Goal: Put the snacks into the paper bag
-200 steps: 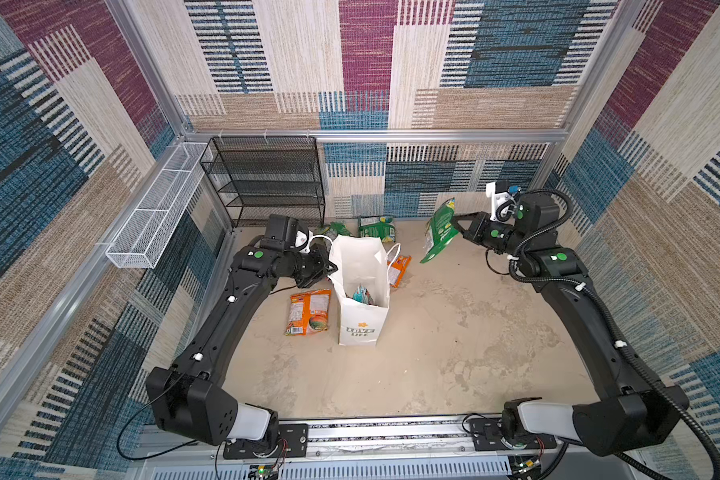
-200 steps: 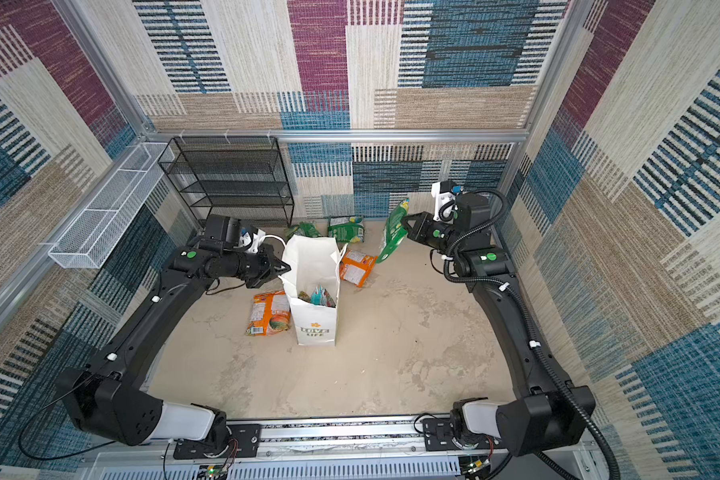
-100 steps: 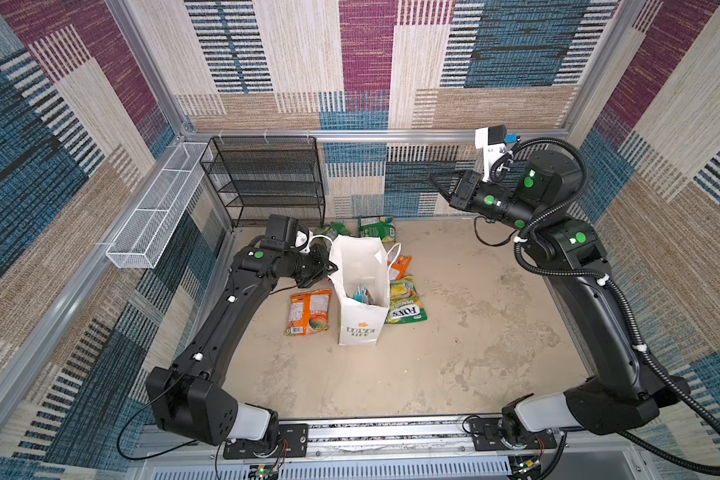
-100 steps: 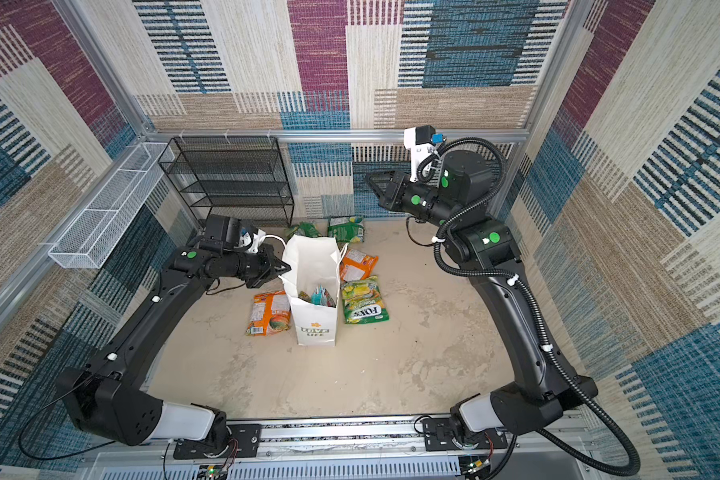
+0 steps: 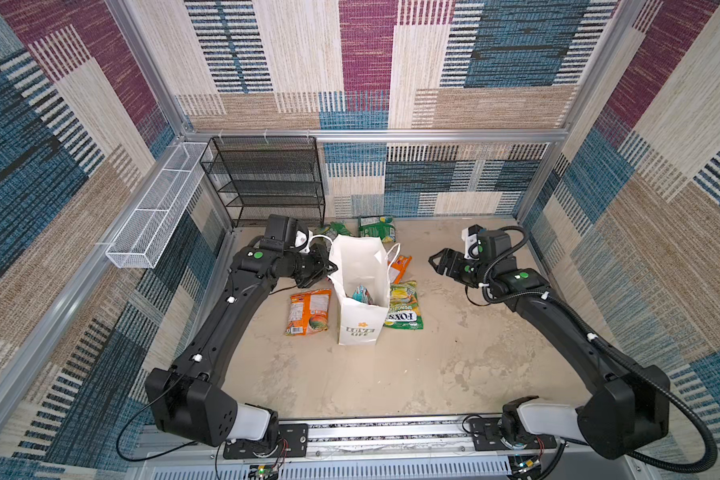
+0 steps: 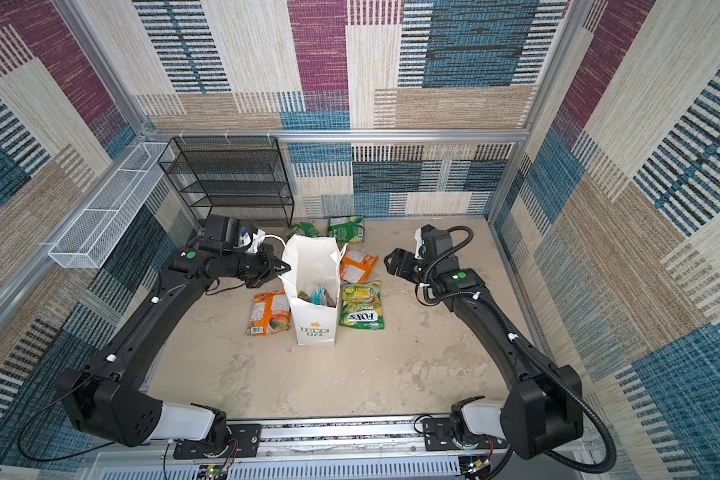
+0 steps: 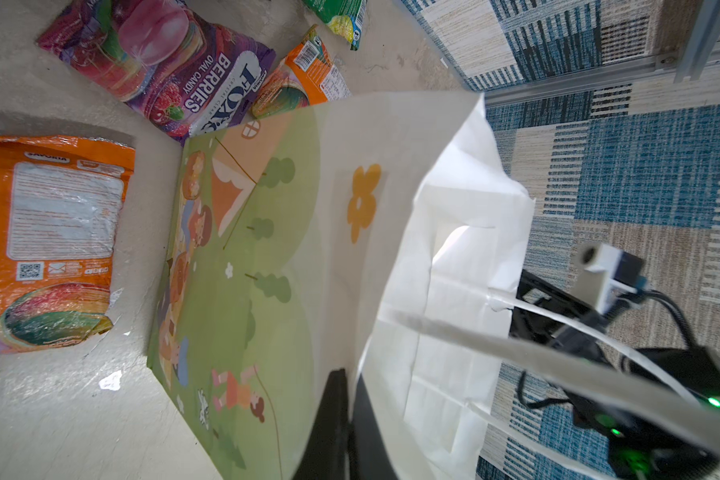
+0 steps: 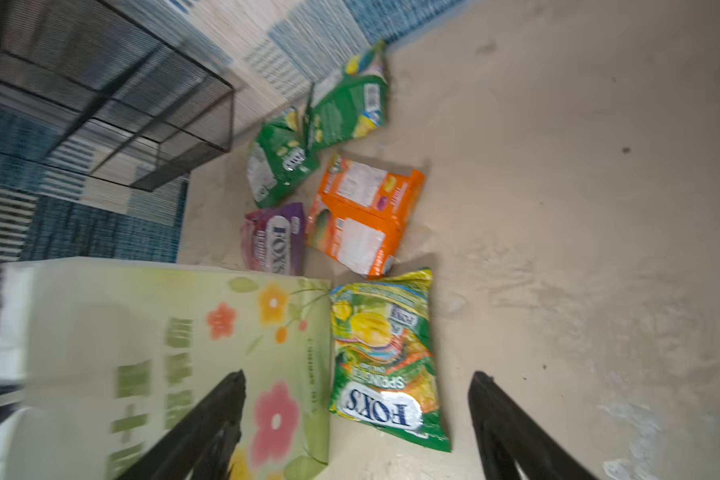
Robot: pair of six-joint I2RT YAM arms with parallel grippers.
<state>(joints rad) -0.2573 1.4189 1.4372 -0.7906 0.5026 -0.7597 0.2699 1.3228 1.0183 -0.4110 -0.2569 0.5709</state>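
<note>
At table (image 5: 433, 374) centre, the paper bag (image 5: 360, 328) is holding a teal packet (image 5: 361, 294); six snacks (image 5: 402, 307) are lying outside, from nine round to three o'clock. The left gripper (image 5: 328, 266) is pinching the bag's rim; the right gripper (image 5: 436, 262) is hanging open, empty.

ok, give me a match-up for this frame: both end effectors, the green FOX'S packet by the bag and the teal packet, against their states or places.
Column A
1. left end effector
2. right end effector
3. green FOX'S packet
4. teal packet

Column B
a. lying flat beside the paper bag
b. open, empty
c. inside the bag
d. shut on the bag's rim

Pairs: 1-d, 2-b, 3-a, 4-c
</note>
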